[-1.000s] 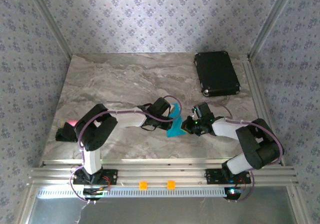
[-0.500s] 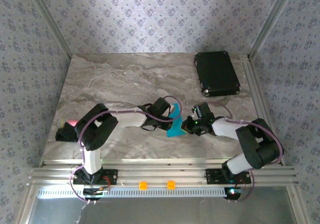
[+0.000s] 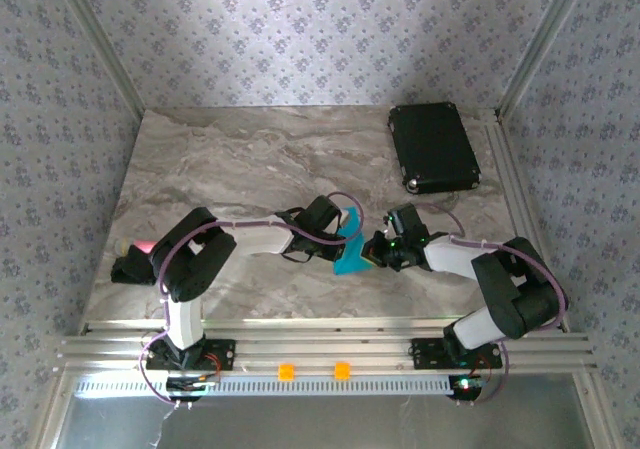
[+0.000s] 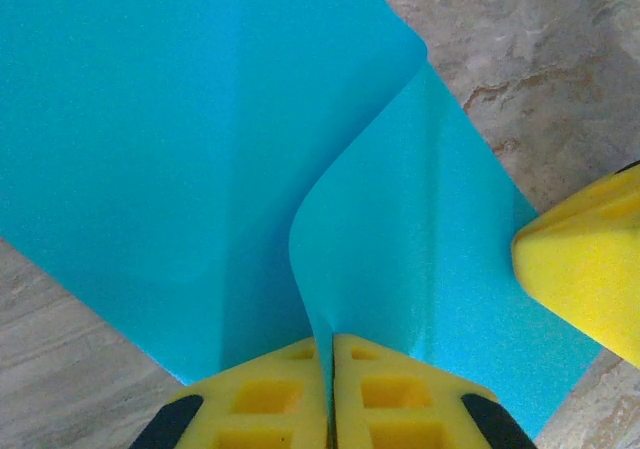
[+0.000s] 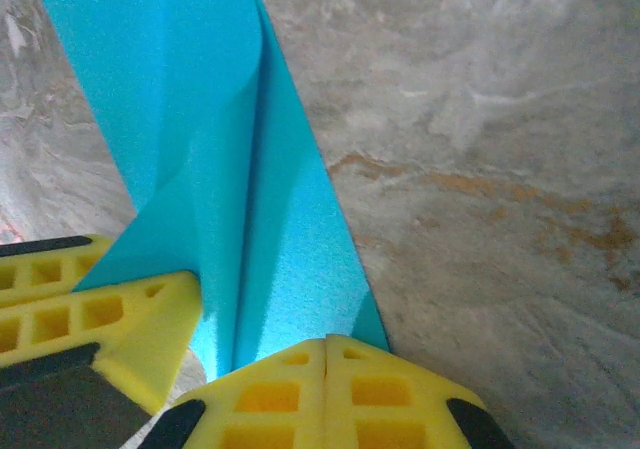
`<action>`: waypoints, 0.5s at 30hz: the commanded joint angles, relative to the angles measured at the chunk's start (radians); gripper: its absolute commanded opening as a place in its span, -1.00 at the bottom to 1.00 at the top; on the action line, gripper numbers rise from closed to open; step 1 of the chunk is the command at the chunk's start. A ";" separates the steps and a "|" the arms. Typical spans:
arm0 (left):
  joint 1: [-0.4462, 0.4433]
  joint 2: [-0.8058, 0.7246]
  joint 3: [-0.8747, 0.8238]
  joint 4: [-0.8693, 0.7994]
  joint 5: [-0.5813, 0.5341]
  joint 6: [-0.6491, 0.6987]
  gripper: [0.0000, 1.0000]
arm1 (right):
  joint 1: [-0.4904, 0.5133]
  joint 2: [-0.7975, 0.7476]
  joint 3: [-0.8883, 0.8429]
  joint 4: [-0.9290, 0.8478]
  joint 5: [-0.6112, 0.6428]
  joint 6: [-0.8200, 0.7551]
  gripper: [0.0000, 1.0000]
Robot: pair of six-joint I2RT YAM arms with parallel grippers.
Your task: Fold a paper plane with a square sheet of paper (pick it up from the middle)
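between both grippers [image 4: 332, 343] [image 5: 327, 349], seemingly creased paper [image 4: 190, 119]

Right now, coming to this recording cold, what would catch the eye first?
The bright cyan sheet of paper, partly folded, stands out first in the near middle of the marble table. The left gripper is shut on it, and the right gripper, shut but empty, touches it from the opposite side. A black case lies apart at the far right corner.
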 commanded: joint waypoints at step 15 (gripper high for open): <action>0.008 0.045 -0.021 -0.012 -0.009 0.011 -0.83 | 0.025 0.125 0.104 0.156 -0.050 0.087 -1.00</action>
